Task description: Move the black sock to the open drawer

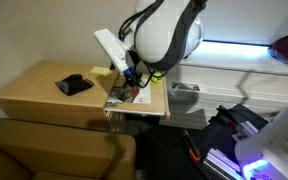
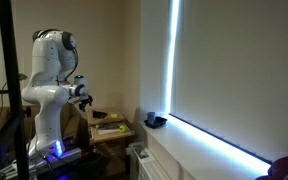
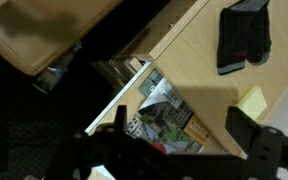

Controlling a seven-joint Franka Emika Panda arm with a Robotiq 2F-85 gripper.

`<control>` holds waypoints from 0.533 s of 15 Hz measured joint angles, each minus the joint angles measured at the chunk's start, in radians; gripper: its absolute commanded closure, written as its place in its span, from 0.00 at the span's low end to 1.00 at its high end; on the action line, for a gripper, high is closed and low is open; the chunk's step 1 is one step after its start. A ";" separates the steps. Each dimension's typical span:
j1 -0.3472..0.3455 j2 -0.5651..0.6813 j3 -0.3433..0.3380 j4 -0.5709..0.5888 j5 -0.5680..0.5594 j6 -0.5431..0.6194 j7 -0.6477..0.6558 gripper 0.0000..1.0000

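The black sock (image 1: pixel 74 85) lies folded on the wooden table top; in the wrist view it (image 3: pixel 243 36) sits at the upper right. The open drawer (image 1: pixel 137 98) at the table's end holds printed papers; in the wrist view it (image 3: pixel 154 115) is below my fingers. My gripper (image 1: pixel 132 77) hangs over the drawer, to the side of the sock, not touching it. In the wrist view my gripper (image 3: pixel 182 130) is open and empty, its two dark fingers spread wide over the drawer. In an exterior view the arm (image 2: pixel 54 70) stands by the table, small and dim.
A yellow sticky note (image 3: pixel 252 100) lies on the table near the drawer. A brown couch (image 1: pixel 44 150) stands in front of the table. A white radiator (image 1: pixel 209 95) and dark equipment (image 1: pixel 229 135) are beside the drawer. A dark tray with a cup on it sits on the window sill.
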 measured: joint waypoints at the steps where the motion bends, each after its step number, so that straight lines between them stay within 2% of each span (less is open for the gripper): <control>1: 0.003 0.003 -0.007 -0.002 0.000 0.000 0.004 0.00; 4: 0.002 0.005 -0.002 -0.001 0.036 0.038 -0.003 0.00; 8: 0.000 -0.003 0.052 0.006 0.035 0.109 0.052 0.00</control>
